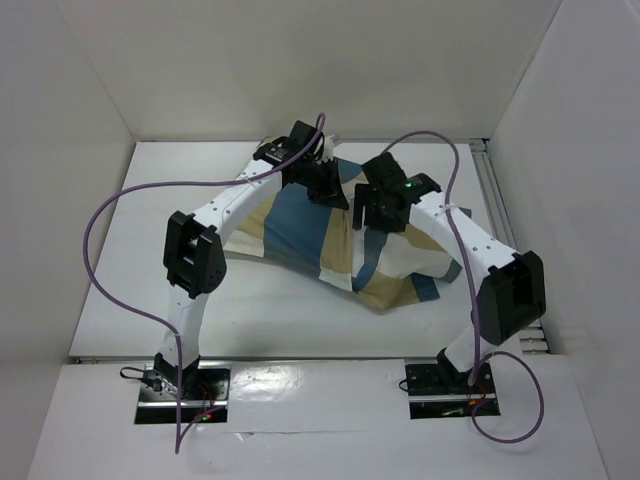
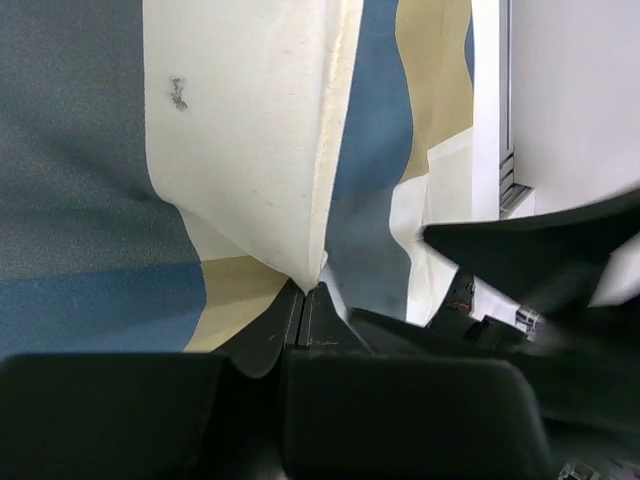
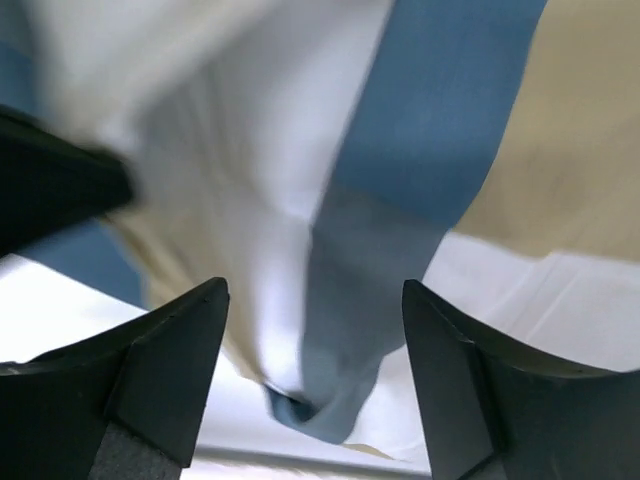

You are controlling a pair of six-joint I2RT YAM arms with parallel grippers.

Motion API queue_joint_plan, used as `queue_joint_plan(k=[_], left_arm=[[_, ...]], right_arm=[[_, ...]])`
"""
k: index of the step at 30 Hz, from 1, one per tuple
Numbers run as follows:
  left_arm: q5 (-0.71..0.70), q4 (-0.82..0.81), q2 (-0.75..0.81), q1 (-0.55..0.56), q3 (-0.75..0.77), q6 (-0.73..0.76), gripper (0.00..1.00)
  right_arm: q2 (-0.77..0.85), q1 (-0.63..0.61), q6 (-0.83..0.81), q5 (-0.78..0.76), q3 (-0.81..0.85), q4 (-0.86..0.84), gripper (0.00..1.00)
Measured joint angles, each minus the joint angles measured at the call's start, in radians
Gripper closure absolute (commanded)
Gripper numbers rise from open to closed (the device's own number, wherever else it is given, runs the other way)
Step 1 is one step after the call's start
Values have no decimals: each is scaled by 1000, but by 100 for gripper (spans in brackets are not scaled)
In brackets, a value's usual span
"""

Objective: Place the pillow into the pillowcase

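Observation:
The pillowcase (image 1: 300, 225), in blue, tan and cream blocks, lies bulging across the middle of the table. My left gripper (image 1: 325, 182) is near its middle. In the left wrist view the left gripper (image 2: 308, 288) is shut on a raised cream fold of the pillowcase (image 2: 250, 150) with a yellowish edge. My right gripper (image 1: 378, 208) hovers over the case's right part. It is open (image 3: 312, 290), and a drooping blue and white fold of the pillowcase (image 3: 330, 380) hangs beyond the gap, not pinched. The pillow is hidden.
White walls close in the table on the left, back and right. A metal rail (image 1: 492, 190) runs along the right edge. Purple cables (image 1: 100, 250) arch over both arms. Bare white tabletop (image 1: 150, 200) lies left of the cloth.

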State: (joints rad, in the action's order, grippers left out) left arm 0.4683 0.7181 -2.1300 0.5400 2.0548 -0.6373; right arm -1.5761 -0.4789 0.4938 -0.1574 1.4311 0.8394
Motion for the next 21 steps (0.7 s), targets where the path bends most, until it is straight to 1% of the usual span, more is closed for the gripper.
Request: queue_joint_plan(k=[2, 3, 4, 6, 8, 14, 15, 21], left_arm=[[1, -1, 0, 0, 0, 1, 100], [2, -1, 0, 0, 0, 1, 100], [1, -1, 0, 0, 0, 2, 100], [1, -2, 2, 0, -8, 2, 100], [1, -1, 2, 0, -17, 2, 100], [1, -3, 2, 0, -28, 2, 100], [1, -3, 2, 0, -28, 2, 100], [0, -5, 2, 0, -28, 2, 100]], right_arm=[[-22, -17, -7, -4, -50, 20, 22], [-37, -22, -12, -3, -67, 29, 27], [-54, -23, -19, -3, -80, 39, 44], [-83, -25, -36, 0, -93, 48, 73], [-96, -26, -42, -4, -93, 53, 98], [-87, -26, -34, -37, -13, 105, 98], [-80, -26, -31, -40, -2, 110, 100], [-53, -27, -10, -45, 47, 127, 100]])
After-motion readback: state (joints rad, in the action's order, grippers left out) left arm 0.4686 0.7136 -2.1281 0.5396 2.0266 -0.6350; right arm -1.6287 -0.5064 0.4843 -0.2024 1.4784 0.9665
